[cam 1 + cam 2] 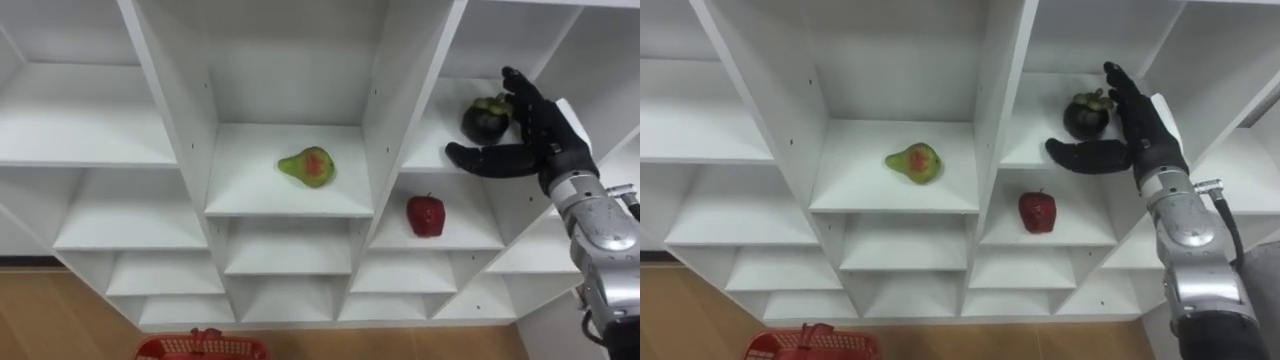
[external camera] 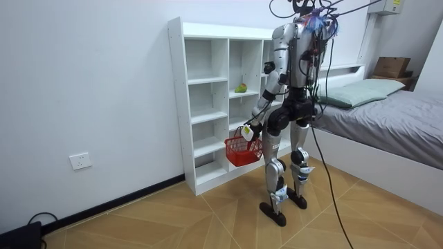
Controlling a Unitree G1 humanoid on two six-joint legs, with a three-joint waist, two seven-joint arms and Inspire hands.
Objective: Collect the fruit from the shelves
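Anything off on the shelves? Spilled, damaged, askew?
Nothing stands out. Pear, apple and mangosteen each sit intact on separate shelves; right hand is open beside the mangosteen; the red basket hangs from the left hand.

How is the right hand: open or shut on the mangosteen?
Open: right hand, fingers straight, thumb out, beside the mangosteen, not gripping it.

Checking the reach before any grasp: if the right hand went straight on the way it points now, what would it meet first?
Most likely the mangosteen. The open right hand is just right of it on the shelf, palm toward it, thumb reaching below it. How much depth lies between them is unclear.
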